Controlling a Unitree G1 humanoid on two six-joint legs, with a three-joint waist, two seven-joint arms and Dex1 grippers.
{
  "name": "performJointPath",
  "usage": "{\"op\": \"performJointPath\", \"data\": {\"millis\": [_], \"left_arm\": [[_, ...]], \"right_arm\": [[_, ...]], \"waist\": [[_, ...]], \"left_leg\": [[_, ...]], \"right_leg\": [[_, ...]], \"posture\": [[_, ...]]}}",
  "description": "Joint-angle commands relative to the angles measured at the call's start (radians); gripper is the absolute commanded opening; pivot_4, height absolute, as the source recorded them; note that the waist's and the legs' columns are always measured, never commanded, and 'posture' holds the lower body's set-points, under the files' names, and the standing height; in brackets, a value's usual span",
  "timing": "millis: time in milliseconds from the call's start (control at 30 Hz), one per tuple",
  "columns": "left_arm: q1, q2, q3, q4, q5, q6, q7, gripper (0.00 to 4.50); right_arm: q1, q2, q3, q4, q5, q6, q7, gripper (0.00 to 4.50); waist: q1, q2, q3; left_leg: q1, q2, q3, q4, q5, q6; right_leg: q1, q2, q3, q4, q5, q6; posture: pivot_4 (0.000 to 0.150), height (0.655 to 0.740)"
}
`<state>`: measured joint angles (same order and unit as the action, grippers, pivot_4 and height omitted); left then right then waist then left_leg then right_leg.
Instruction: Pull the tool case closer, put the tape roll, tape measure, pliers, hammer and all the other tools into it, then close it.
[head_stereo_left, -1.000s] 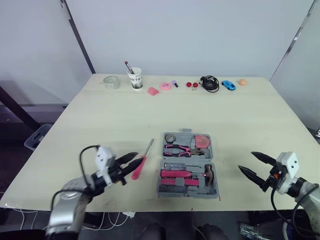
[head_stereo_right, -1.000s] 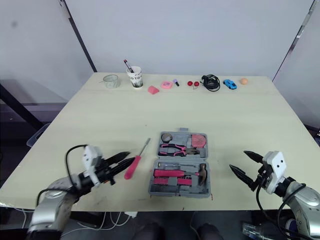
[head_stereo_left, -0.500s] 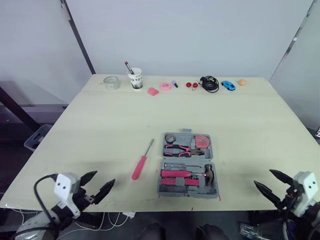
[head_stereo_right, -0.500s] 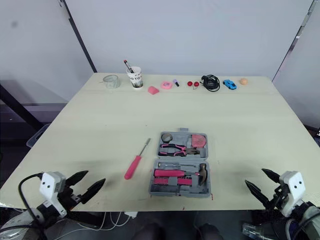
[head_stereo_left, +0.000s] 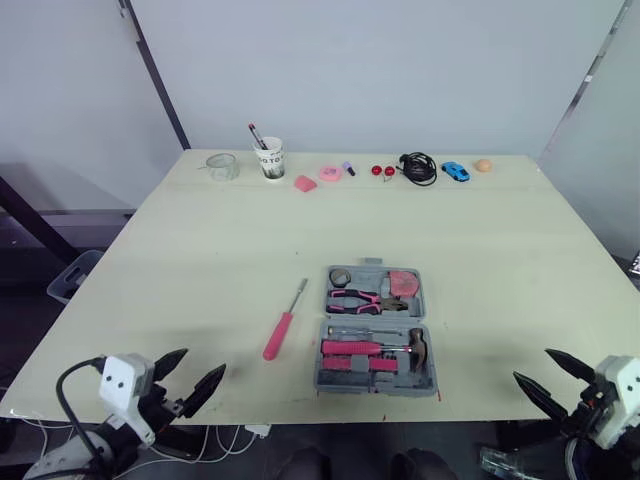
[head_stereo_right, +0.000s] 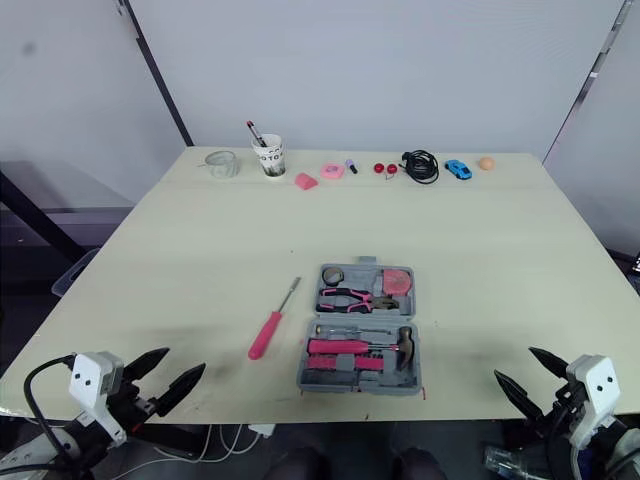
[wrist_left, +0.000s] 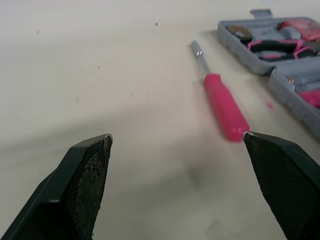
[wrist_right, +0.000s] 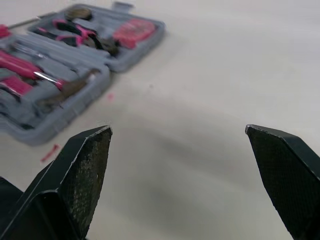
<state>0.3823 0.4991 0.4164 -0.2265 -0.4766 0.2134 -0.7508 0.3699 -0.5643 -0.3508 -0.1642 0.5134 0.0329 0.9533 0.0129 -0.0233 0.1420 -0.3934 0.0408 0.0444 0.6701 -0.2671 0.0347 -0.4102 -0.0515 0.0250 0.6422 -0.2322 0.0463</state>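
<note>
Tool case (wrist_left: 241, 53) cut off at left wrist view edge; far-edge orange object (head_stereo_left: 483, 165), perhaps ball, too small.

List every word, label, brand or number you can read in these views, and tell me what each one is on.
White cup at the far edge of the table: a band of dark print, too small to read.
Tool case and the tape measure inside it: no lettering can be made out.
Screwdriver beside the case: plain pink handle, no markings seen.
No text in these views is legible.
</note>
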Motion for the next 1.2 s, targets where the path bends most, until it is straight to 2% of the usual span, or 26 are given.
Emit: {"op": "performJointPath", "data": {"millis": [33, 367, 700, 1000, 1200], "left_arm": [[-0.045, 0.023, -0.012, -0.062, -0.006, 0.051, 0.041, 4.44], [-0.198, 0.046, -0.189, -0.169, 0.065, 0.257, 0.176, 4.44], [-0.3, -0.015, -0.359, -0.173, 0.137, 0.388, 0.287, 4.44], [-0.424, -0.127, -0.386, -0.038, 0.216, 0.457, 0.448, 4.44], [-0.443, -0.158, -0.396, -0.001, 0.245, 0.479, 0.482, 4.44]], "right_arm": [[-0.043, -0.062, 0.036, -0.102, 0.069, 0.046, 0.092, 4.5], [-0.236, -0.15, 0.148, -0.213, 0.152, 0.19, 0.171, 4.5], [-0.308, -0.152, 0.184, -0.227, 0.165, 0.227, 0.196, 4.5], [-0.322, -0.154, 0.178, -0.208, 0.149, 0.217, 0.209, 4.5], [-0.324, -0.154, 0.172, -0.197, 0.141, 0.207, 0.212, 4.5]], "waist": [[0.0, -0.001, 0.0], [0.001, -0.003, -0.001], [0.001, -0.003, -0.001], [-0.002, -0.003, -0.001], [0.0, -0.003, -0.001]], "left_leg": [[0.0, 0.0, 0.0, 0.0, 0.0, 0.0], [0.0, -0.002, 0.0, 0.0, 0.0, 0.0], [-0.001, -0.003, -0.002, 0.0, 0.0, 0.0], [-0.001, -0.004, -0.003, 0.0, 0.0, 0.0], [-0.001, -0.004, -0.003, 0.0, 0.0, 0.0]], "right_leg": [[0.0, 0.001, 0.0, 0.0, 0.0, 0.0], [0.001, 0.001, -0.001, 0.0, 0.0, 0.0], [0.001, 0.001, -0.001, 0.0, 0.0, 0.0], [0.001, 0.002, -0.001, 0.0, 0.003, 0.003], [0.001, 0.002, -0.001, 0.0, 0.002, 0.003]], "posture": [[0.15, 0.74], [0.15, 0.74], [0.15, 0.74], [0.15, 0.74], [0.15, 0.74]]}}
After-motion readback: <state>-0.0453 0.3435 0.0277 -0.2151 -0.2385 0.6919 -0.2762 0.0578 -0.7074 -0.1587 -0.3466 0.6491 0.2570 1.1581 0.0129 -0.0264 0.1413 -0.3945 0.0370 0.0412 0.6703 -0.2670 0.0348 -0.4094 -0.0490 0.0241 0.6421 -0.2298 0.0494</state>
